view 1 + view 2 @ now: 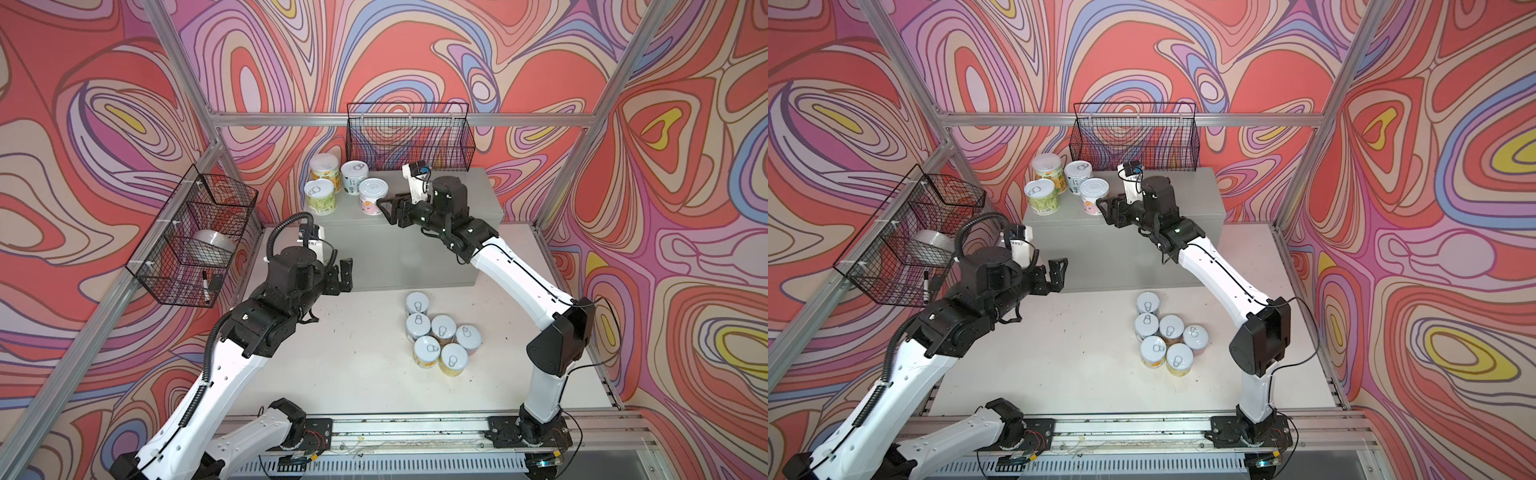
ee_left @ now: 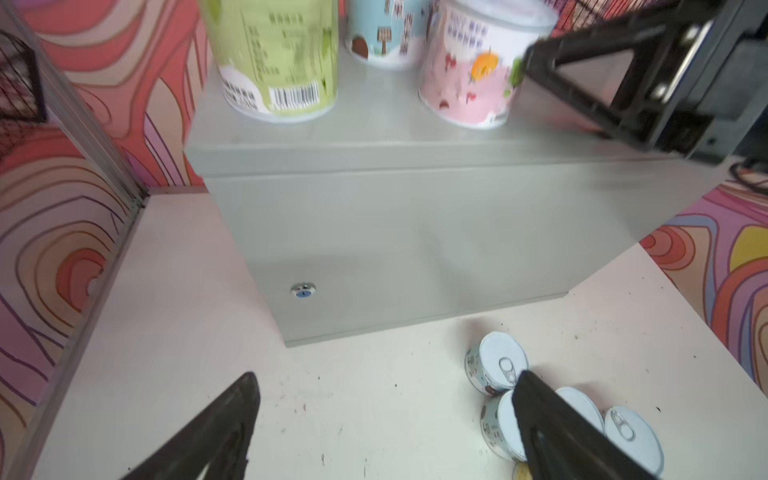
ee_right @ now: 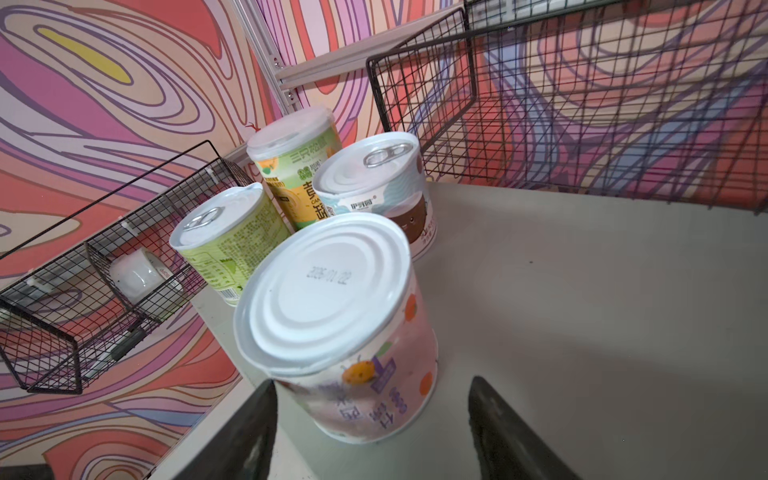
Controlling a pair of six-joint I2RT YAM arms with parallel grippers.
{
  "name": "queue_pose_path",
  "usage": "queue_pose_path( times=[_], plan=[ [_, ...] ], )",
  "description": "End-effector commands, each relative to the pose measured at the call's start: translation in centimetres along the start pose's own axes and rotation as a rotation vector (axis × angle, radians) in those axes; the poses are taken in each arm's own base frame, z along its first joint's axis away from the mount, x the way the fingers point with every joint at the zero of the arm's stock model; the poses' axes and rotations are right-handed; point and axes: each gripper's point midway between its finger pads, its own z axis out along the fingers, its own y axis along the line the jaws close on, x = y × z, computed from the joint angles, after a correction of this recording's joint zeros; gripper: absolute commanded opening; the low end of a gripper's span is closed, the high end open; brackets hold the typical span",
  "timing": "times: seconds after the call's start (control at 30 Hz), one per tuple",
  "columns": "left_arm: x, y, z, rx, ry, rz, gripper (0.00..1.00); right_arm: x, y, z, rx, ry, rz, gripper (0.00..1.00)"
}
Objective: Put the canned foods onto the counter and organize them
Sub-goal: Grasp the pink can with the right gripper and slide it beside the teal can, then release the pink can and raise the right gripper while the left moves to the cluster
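Observation:
Four canned foods stand at the left end of the grey counter (image 1: 457, 195): a green-yellow one (image 1: 324, 168), a white-blue one (image 1: 354, 176), a green one (image 1: 319, 197) and a pink one (image 1: 372, 195) (image 3: 353, 332). My right gripper (image 1: 384, 205) (image 3: 374, 384) hangs over the counter top, open, its tips right at the pink can with a clear gap on one side. Several more cans (image 1: 440, 332) (image 2: 498, 370) cluster upright on the white table. My left gripper (image 1: 345, 274) (image 2: 388, 390) hovers open and empty in front of the counter, left of that cluster.
A black wire basket (image 1: 409, 137) hangs on the back wall just above the counter. On the left wall a second wire basket (image 1: 195, 237) holds a white roll (image 1: 214, 245) and a marker (image 1: 205, 286). The counter front has a small round lock (image 2: 303, 289).

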Motion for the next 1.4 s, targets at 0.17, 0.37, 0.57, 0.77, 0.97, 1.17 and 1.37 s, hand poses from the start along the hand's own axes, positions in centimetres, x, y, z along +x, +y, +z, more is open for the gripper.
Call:
queue_pose_path(
  times=[0.17, 0.37, 0.57, 0.77, 0.97, 1.17, 1.37],
  plan=[
    [2.6, 0.2, 0.5, 0.022, 0.044, -0.048, 0.96, 2.5, 0.8, 2.7, -0.09, 0.06, 0.033, 0.75],
    [3.1, 0.6, 0.6, 0.001, 0.059, -0.03, 0.96, 2.7, 2.1, 3.8, -0.128, 0.069, 0.036, 0.74],
    [3.7, 0.9, 0.8, -0.015, 0.068, -0.019, 0.96, 3.6, 3.1, 4.9, -0.147, 0.086, 0.043, 0.73],
    [3.9, 1.0, 1.2, -0.019, 0.076, -0.007, 0.95, 4.0, 3.4, 5.7, -0.148, 0.081, 0.062, 0.73],
    [4.4, 1.1, 1.3, -0.02, 0.082, 0.001, 0.95, 3.9, 3.1, 6.8, -0.129, 0.075, 0.078, 0.72],
    [4.6, 1.5, 1.1, -0.034, 0.086, 0.005, 0.96, 3.6, 3.2, 7.3, -0.112, 0.064, 0.073, 0.72],
    [4.9, 2.0, 1.3, -0.058, 0.083, 0.014, 1.0, 3.0, 3.2, 6.5, -0.088, 0.051, 0.066, 0.76]
  ],
)
